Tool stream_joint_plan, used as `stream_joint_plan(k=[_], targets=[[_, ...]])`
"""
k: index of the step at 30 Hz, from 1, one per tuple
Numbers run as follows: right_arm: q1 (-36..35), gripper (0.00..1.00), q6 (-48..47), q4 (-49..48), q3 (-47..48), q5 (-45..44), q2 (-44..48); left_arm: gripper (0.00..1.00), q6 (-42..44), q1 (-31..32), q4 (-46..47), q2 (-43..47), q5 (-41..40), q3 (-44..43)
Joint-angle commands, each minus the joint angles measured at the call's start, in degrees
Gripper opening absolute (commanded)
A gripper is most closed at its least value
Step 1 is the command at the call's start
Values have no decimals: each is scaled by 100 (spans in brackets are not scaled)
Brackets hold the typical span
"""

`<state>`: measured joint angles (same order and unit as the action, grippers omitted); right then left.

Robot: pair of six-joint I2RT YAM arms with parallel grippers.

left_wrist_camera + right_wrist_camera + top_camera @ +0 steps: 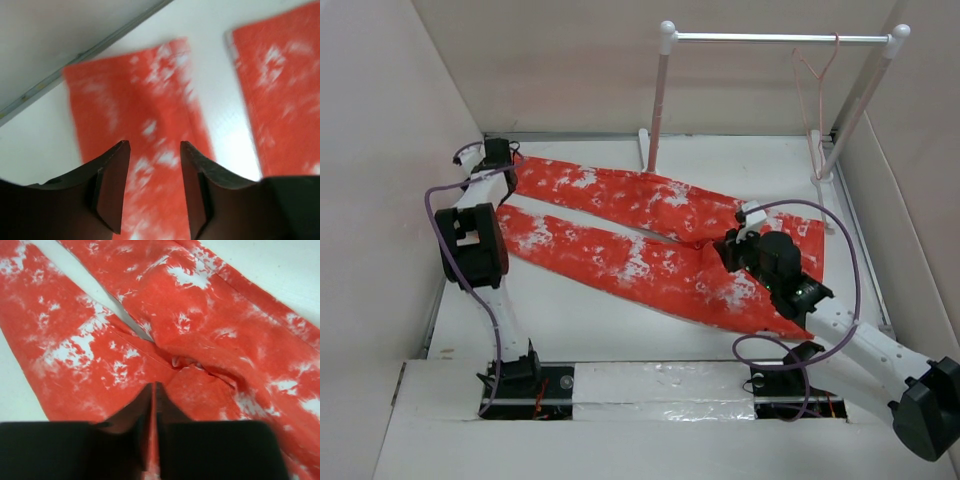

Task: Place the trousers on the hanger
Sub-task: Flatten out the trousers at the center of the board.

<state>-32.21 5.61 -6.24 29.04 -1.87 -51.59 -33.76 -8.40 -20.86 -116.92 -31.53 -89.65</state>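
**Grasping the trousers; hanger not yet approached**

The left claw [152,150] hovers with jaws apart, and directly beneath it lies one leg end of the bright orange-red, white-splotched cloth trousers [620,262]; that view is blurred. The right claw [153,390] is pinched together on nothing, above the crotch. Next the left should close, then lift. Far beyond the right claw, the thin pinkish wire hanger [832,55] hangs on the white metal rail [780,38], its lower bar hard to trace.

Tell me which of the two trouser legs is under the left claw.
The near leg, the one farther from the white rail: its cuff end lies below the open left claw. The far leg lies apart, to one side.
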Motion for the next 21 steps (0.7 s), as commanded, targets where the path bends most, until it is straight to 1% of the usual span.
stream_joint_plan(k=[1, 2, 3, 4, 5, 6, 7, 8, 9, 10, 11, 12, 13, 14, 15, 16, 17, 19, 21], targets=[[39, 0, -51, -88, 6, 20, 263, 40, 89, -108, 459, 1230, 75, 938], [39, 0, -25, -123, -38, -6, 307, 31, 19, -178, 512, 1320, 190, 1158], [39, 0, -7, -149, -73, -24, 377, 12, -51, -275, 574, 1391, 313, 1473], [39, 0, 10, -115, -74, -41, 395, 2, -165, -459, 548, 1479, 523, 1581], [39, 0, 28, -79, -74, -111, 413, 0, -218, -547, 548, 1514, 629, 1712], [39, 0, 54, 17, -65, -199, 431, 0, -245, -627, 592, 1567, 744, 1949], [39, 0, 89, 87, -65, -470, 457, 0, -306, -819, 618, 1654, 875, 2055], [39, 0, 125, 140, -65, -577, 466, 0, -342, -908, 662, 1707, 1146, 2170], [91, 0, 177, 228, -65, -639, 483, 7, -359, -1013, 767, 1760, 1262, 2388], [144, 6, 265, 272, -65, -718, 492, 12, -386, -1110, 829, 1839, 1359, 2495], [205, 9, 300, 299, -74, -727, 545, 19, -386, -1285, 908, 1866, 1482, 2592], [267, 13, 318, 360, -82, -718, 580, 32, -377, -1356, 996, 1866, 1509, 2706], [398, 22, 370, 395, -91, -684, 632, 37, -386, -1426, 1014, 1797, 1527, 2724], [460, 28, 397, 430, -117, -631, 763, 41, -377, -1566, 1023, 1744, 1631, 2724], [513, 34, 415, 535, -135, -604, 843, 47, -377, -1568, 1049, 1682, 1693, 2716], [592, 44, 467, 562, -179, -587, 931, 49, -386, -1646, 1075, 1629, 1755, 2698], [593, 48, 502, 597, -223, -604, 1001, 50, -377, -1647, 1110, 1533, 1825, 2689], [733, 54, 677, 869, -354, -613, 1239, 50, -377, -1647, 1251, 1427, 1887, 2672], [891, 55, 914, 1088, -521, -578, 1475, 50, -438, -1647, 1435, 1348, 2097, 2680]])
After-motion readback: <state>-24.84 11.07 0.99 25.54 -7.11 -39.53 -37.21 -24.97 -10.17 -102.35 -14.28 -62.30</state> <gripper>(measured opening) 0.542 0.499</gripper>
